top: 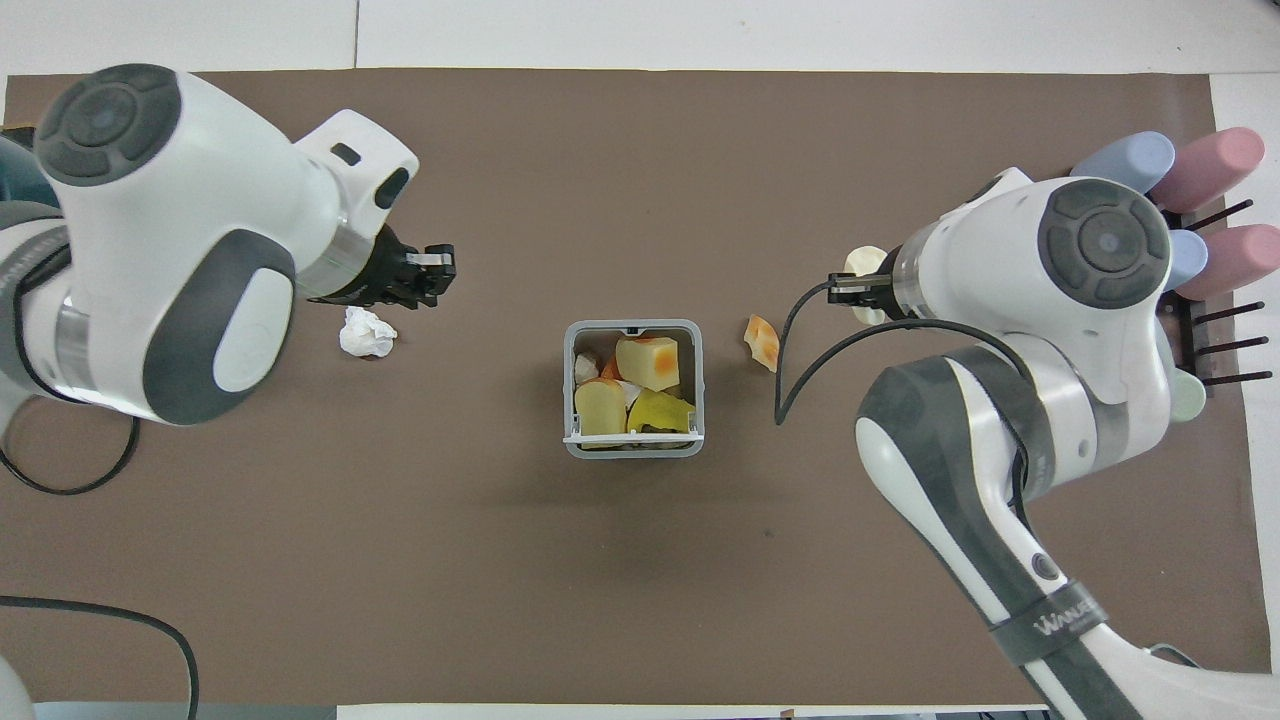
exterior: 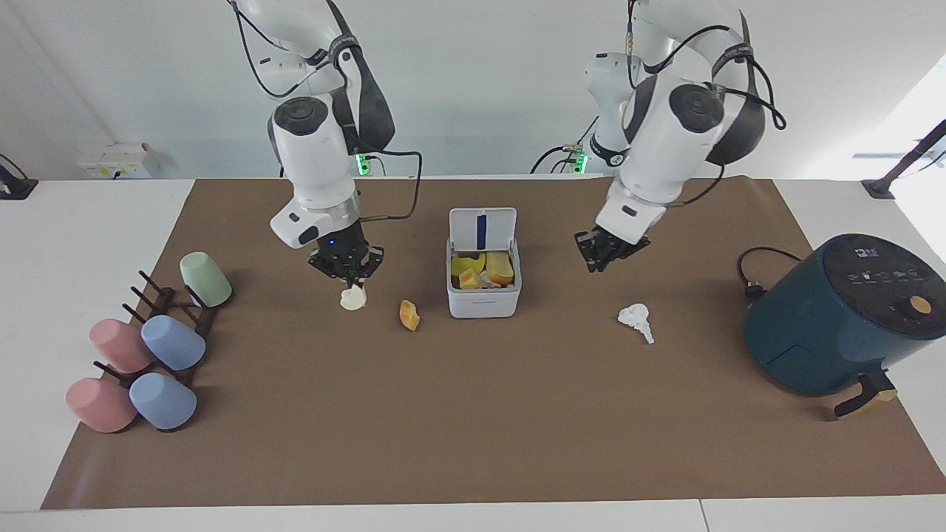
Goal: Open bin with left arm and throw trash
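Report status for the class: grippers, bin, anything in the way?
Right gripper shut on cream scrap, lifted. Left gripper up over the mat beside the tissue. Bin open, lid upright, scraps inside. Orange peel beside bin.

Left arm (exterior: 669,125) comes in from its base, elbow high, forearm angling down toward seven o'clock in the facing view. Its wrist tips the left gripper (exterior: 602,255) downward, hanging in the air above the desk, nothing held between its fingers. Right arm (exterior: 318,159) drops almost straight to six o'clock, a green light showing behind its wrist. The right gripper (exterior: 347,275) points down with its fingers pinched on a cream scrap (exterior: 353,297), which hangs from their tips.
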